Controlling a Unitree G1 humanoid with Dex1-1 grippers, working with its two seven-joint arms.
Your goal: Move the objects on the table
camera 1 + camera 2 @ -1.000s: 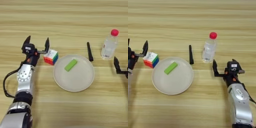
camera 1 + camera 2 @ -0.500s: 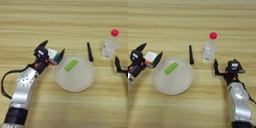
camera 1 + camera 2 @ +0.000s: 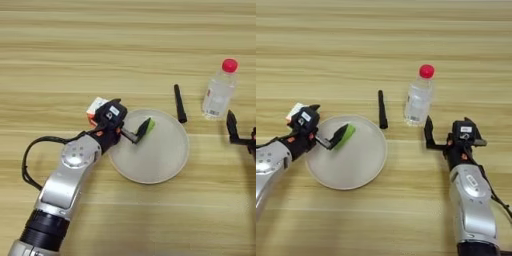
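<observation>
- Left gripper (image 3: 131,121) at centre-left of frame, over the plate (image 3: 160,160) rim, fingers spread, one finger (image 3: 143,129) above the green block (image 3: 149,125).
- Green block on the plate's upper left.
- Puzzle cube (image 3: 95,108) just behind the left wrist, mostly hidden.
- Bottle (image 3: 417,97) upright, upper right, beside the black stick (image 3: 381,110).
- Right gripper (image 3: 448,131) below the bottle, fingers spread, holding nothing.

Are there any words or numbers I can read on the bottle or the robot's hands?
No text can be read anywhere.
Bottle: its label is clear, no words show.
Left gripper: white sticker, too blurred to read.
Right gripper: white sticker, too blurred to read.
</observation>
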